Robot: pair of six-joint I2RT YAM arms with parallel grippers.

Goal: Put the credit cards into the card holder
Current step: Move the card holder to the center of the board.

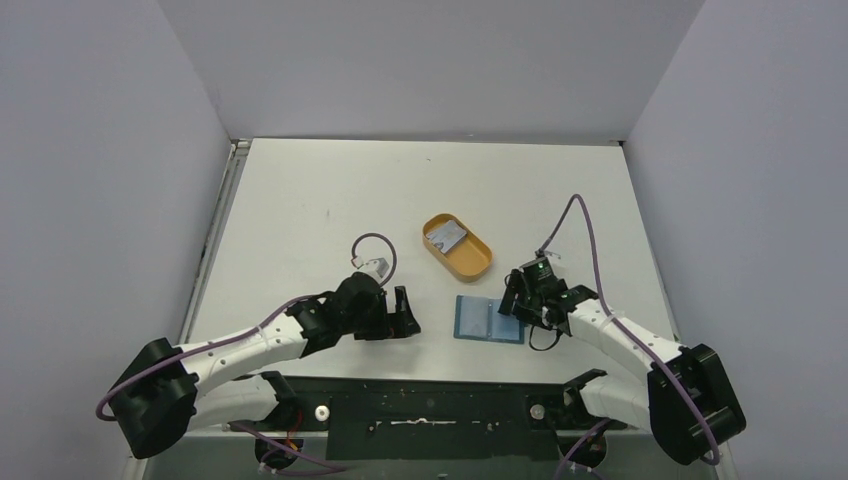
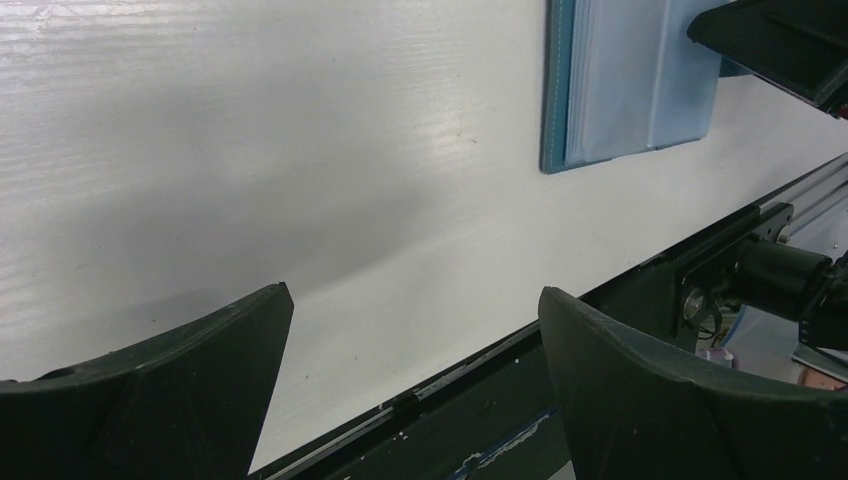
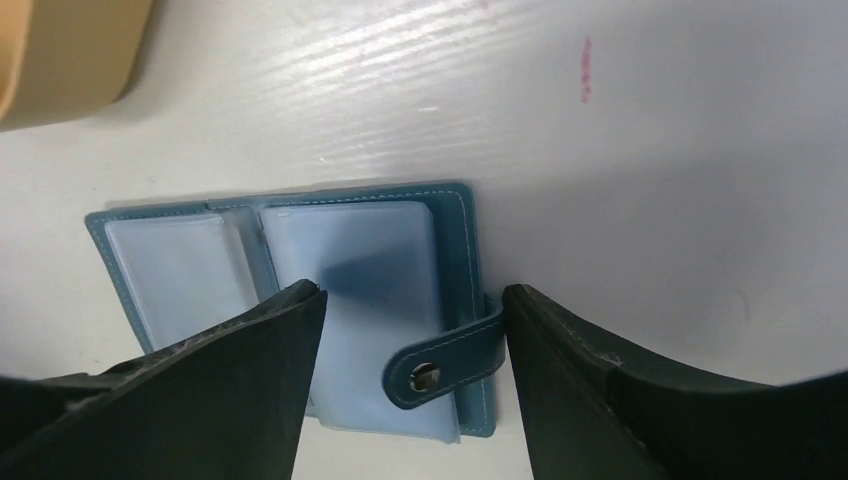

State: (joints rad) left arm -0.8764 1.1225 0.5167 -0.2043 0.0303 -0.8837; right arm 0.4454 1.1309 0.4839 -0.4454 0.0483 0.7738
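The teal-blue card holder point(image 1: 488, 319) lies open and flat near the table's front edge, its light blue clear pockets facing up. In the right wrist view the card holder point(image 3: 340, 270) shows its snap tab point(image 3: 445, 365) folded over the right half. My right gripper point(image 3: 412, 300) is open and empty, its jaws straddling that right half and the tab just above it; it also shows in the top view point(image 1: 513, 298). The silvery credit cards point(image 1: 446, 237) lie in the orange-tan tray point(image 1: 470, 262). My left gripper point(image 1: 408, 311) is open and empty, left of the holder point(image 2: 630, 80).
The tray's corner shows in the right wrist view point(image 3: 60, 60). The black front rail point(image 2: 600, 330) runs close below the left gripper point(image 2: 415, 330). A finger of the right gripper point(image 2: 780, 45) shows in the left wrist view. White walls enclose the table.
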